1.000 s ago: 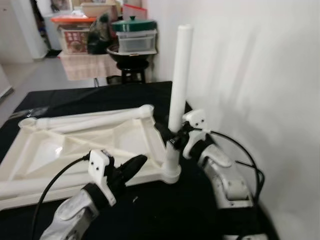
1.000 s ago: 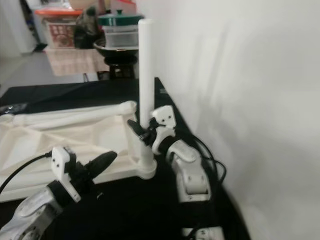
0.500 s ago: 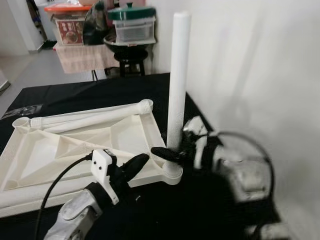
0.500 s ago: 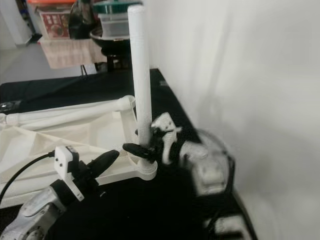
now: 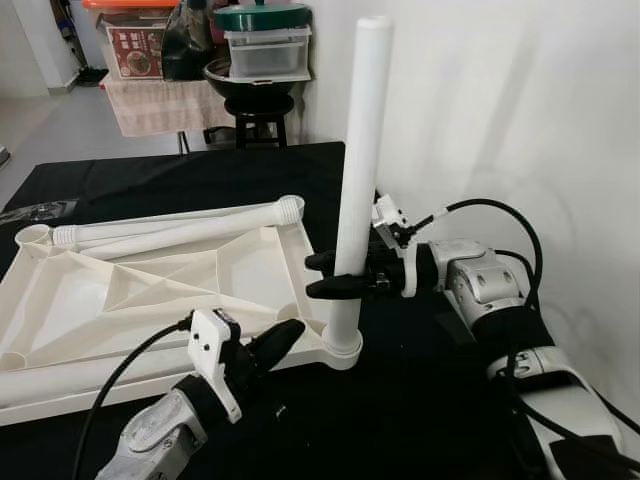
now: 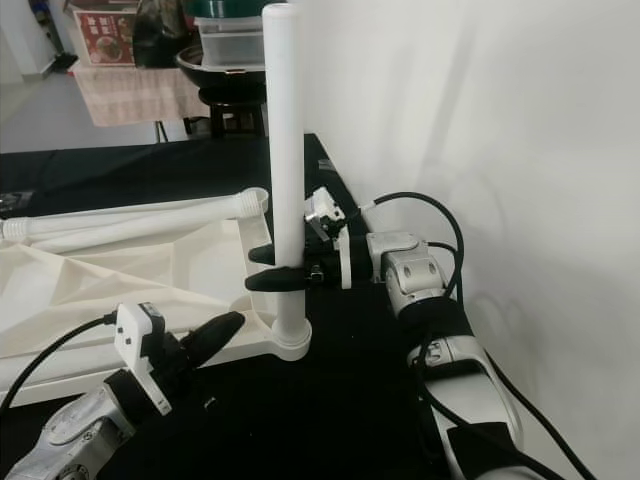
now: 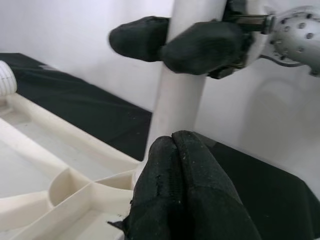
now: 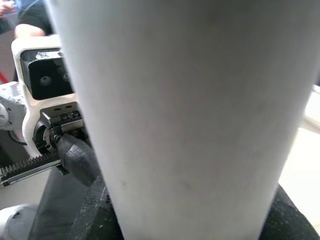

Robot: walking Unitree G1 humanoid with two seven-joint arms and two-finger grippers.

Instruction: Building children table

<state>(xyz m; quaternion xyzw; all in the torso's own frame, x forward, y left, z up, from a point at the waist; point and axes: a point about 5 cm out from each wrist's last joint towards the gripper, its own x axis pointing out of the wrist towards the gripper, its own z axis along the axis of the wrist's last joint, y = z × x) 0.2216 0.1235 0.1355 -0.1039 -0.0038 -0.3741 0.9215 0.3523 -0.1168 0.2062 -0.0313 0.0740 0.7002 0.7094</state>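
The white plastic top (image 5: 150, 290) of the children's table lies upside down on the black tabletop (image 5: 420, 400), ribbed underside up. At its near right corner a white leg (image 5: 355, 190) stands upright in a round socket (image 5: 343, 345). Two more legs (image 5: 180, 228) lie side by side along the far edge of the top.

The right hand (image 5: 325, 275) reaches in from the right, its two black fingers clamped across the upright leg low on the shaft, a little above the socket. The left hand (image 5: 275, 340) has its fingers pressed together and holds nothing; its tip hovers above the top near the socket, not touching it.

The leg looks like a hollow moulded tube: light, stiff and smooth. The surface is probably slick against the finger pads, so a twist to seat it may slip unless the squeeze is firm. The low hold seems right, since it keeps the force near the joint; a hold near the top of the tall leg would lever it sideways and could tip it out of the socket or shift the light top. The top itself appears rigid thanks to its ribs but light enough to slide on the cloth, so bracing it near the corner makes sense. The lying legs are round and likely to roll; mid-shaft is the best place to take them.
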